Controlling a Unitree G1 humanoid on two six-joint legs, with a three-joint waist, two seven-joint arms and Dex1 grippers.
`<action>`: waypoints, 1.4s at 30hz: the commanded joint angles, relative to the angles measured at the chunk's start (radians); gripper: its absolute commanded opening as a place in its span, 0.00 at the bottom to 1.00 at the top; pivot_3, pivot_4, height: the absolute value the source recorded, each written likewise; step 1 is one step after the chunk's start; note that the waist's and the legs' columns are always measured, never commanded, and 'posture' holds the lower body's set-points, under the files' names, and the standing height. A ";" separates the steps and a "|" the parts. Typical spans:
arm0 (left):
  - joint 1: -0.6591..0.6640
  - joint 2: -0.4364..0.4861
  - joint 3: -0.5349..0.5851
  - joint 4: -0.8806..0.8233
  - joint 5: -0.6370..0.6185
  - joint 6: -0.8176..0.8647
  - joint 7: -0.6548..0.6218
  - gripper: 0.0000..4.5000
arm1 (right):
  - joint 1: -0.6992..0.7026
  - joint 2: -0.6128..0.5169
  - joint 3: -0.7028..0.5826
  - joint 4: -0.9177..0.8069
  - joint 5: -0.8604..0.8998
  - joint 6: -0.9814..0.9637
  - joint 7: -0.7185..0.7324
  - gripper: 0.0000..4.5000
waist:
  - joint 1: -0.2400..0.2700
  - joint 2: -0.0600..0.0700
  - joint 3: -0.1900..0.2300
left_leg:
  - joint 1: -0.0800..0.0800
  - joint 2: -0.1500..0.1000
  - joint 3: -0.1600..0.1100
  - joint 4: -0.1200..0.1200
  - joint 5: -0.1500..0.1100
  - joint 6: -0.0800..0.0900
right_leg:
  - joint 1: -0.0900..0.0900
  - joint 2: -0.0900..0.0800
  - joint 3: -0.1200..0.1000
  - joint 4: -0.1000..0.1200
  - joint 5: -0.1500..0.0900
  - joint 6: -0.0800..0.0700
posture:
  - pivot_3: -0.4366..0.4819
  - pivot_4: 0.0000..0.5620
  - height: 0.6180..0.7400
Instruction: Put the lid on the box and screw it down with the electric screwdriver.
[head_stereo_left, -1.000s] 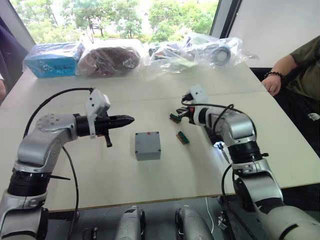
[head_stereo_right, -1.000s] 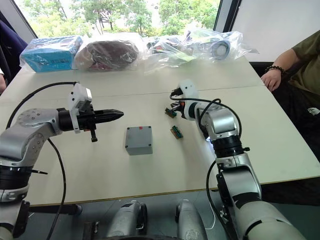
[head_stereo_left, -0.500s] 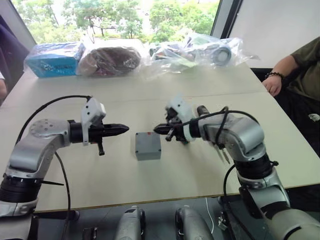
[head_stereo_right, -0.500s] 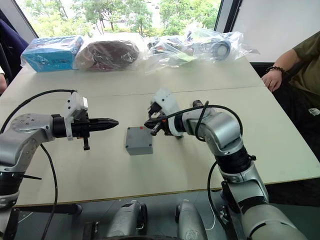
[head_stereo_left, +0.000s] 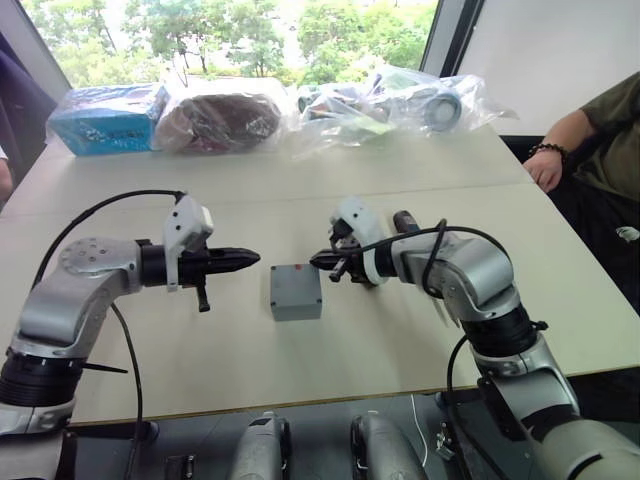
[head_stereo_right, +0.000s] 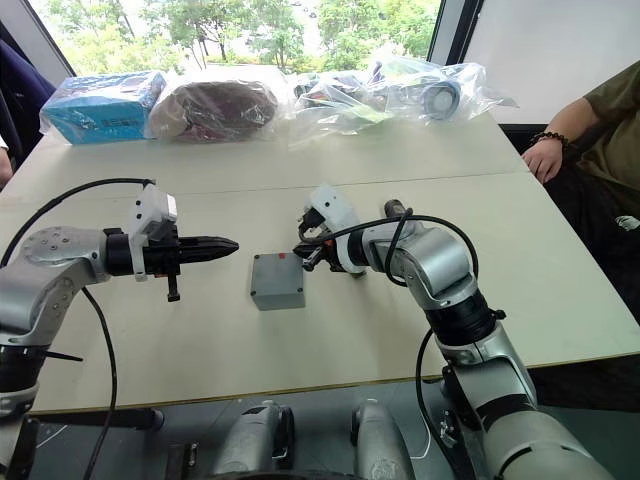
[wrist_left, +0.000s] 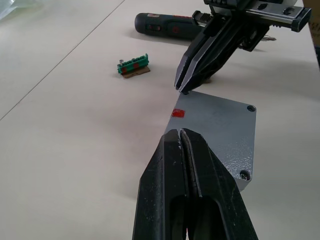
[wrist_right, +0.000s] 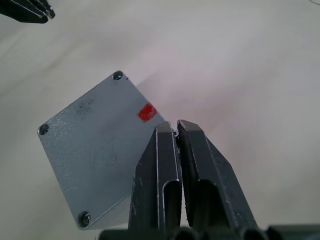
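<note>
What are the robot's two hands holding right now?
Just a small screw, in the right gripper. The left gripper and right gripper are both shut, the left one empty, on either side of the lid on the box.

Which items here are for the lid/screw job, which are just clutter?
Job:
- lid, already sitting on the box
- electric screwdriver, lying on the table

Lying about:
- green pieces on the table
- blue packet
- clear plastic bags along the far edge

Bright daylight from window (head_stereo_left: 230, 35) behind table (head_stereo_left: 300, 370) | foliage washed out | soft faint shadows under arms | glare on plastic bags (head_stereo_left: 400, 100) | wrist views sharp, foreground fingers slightly soft
</note>
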 joint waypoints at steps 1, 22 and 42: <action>-0.001 0.003 0.020 -0.028 -0.007 -0.014 0.005 0.00 | -0.034 -0.003 -0.036 -0.021 0.017 -0.012 0.005 0.03 | 0.000 0.000 0.000 | 0.000 0.000 0.000 0.000 0.000 0.000 | 0.000 0.000 0.000 0.000 0.000 0.000 | 0.48 0.27 1.00; -0.005 -0.003 0.014 -0.032 -0.009 -0.011 0.014 0.00 | 0.017 0.011 -0.040 0.004 0.037 -0.047 -0.008 0.03 | 0.000 0.000 0.000 | 0.000 0.000 0.000 0.000 0.000 0.000 | 0.000 0.000 0.000 0.000 0.000 0.000 | 0.48 0.27 1.00; -0.009 -0.007 0.010 -0.034 -0.009 -0.010 0.015 0.00 | -0.001 0.022 -0.049 -0.034 0.061 -0.031 -0.011 0.03 | 0.000 0.000 0.000 | 0.000 0.000 0.000 0.000 0.000 0.000 | 0.000 0.000 0.000 0.000 0.000 0.000 | 0.48 0.27 1.00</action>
